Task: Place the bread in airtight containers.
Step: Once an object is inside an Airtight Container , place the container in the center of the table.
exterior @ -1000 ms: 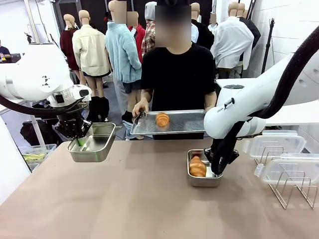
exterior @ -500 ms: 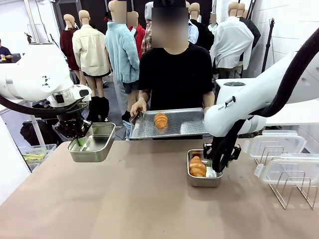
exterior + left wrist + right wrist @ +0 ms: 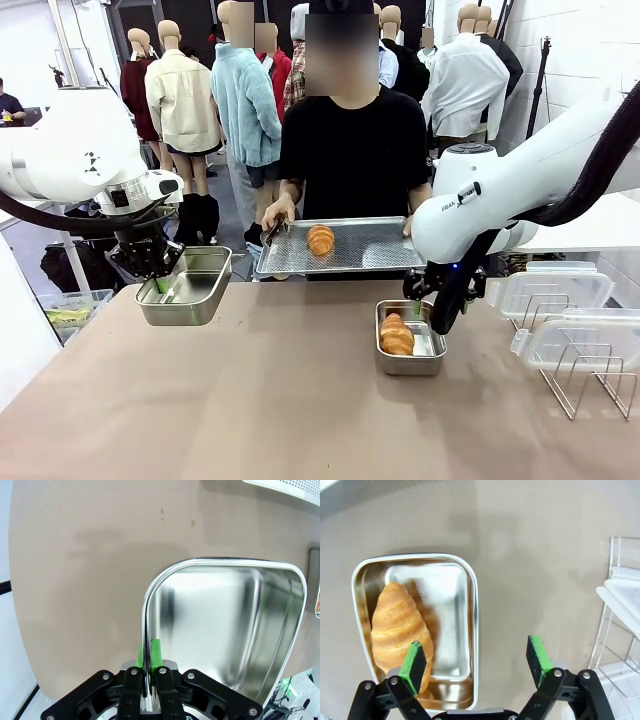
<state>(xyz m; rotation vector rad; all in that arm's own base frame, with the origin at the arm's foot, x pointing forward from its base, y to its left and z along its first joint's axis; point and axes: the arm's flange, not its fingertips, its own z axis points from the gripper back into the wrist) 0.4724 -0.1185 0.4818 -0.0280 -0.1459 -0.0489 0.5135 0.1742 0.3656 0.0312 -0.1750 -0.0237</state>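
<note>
One piece of bread (image 3: 396, 335), a golden croissant, lies in the left half of a steel airtight container (image 3: 428, 364) standing on the table. My right gripper (image 3: 432, 318) hovers open just above that container's right side. The right wrist view shows the croissant (image 3: 400, 625), the container (image 3: 474, 630) and my right gripper (image 3: 477, 662) with nothing between its pads. At the left, my left gripper (image 3: 160, 283) is shut on the rim of a second, empty container (image 3: 190, 290), held above the table. In the left wrist view my left gripper (image 3: 148, 672) pinches that container's wall (image 3: 225, 640). A second croissant (image 3: 321, 239) lies on the person's tray.
The person at the far side holds a perforated metal tray (image 3: 375, 250) level above the table's far edge, with tongs in one hand (image 3: 278, 222). Clear lids (image 3: 555, 290) and a wire rack (image 3: 590, 385) stand at the right. The tabletop's middle and front are bare.
My right gripper has opened and lifted up out of the container with the croissant. The person's tray has shifted slightly. My left arm holds still.
</note>
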